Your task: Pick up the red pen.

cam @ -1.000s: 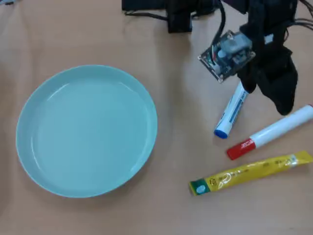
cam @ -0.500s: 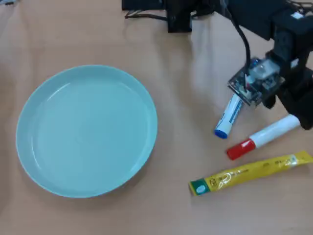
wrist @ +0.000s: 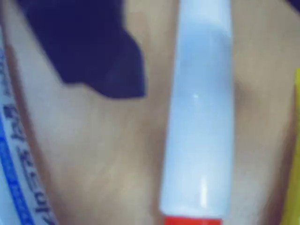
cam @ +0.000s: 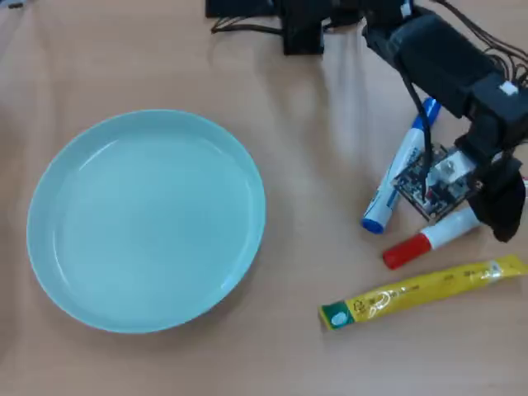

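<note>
Overhead view: end effector [cam: 495, 216], gripper open, above red pen [cam: 429, 240] between blue marker [cam: 399, 170] and sachet [cam: 421, 291].

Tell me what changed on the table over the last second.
The arm swung toward the overhead view's lower right, lowering its gripper over the red pen's white end; it is open and has not gripped yet. The red pen, blue marker, yellow sachet and plate stayed put.
</note>
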Controlling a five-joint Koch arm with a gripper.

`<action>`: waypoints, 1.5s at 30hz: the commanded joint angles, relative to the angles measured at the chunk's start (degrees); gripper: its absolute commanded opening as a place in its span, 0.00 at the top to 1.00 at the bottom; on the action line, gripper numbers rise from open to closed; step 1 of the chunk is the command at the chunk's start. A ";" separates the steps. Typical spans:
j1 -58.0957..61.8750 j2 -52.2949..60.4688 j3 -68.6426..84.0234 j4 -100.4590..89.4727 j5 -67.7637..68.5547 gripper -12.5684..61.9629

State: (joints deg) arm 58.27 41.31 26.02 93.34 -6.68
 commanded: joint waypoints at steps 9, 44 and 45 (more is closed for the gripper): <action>-0.35 -0.97 -4.48 -1.93 7.29 0.25; 1.67 -8.79 -4.57 -2.72 8.00 0.79; 1.67 -8.79 -4.57 -3.34 7.91 0.86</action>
State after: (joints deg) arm 59.41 33.13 22.76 92.02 2.11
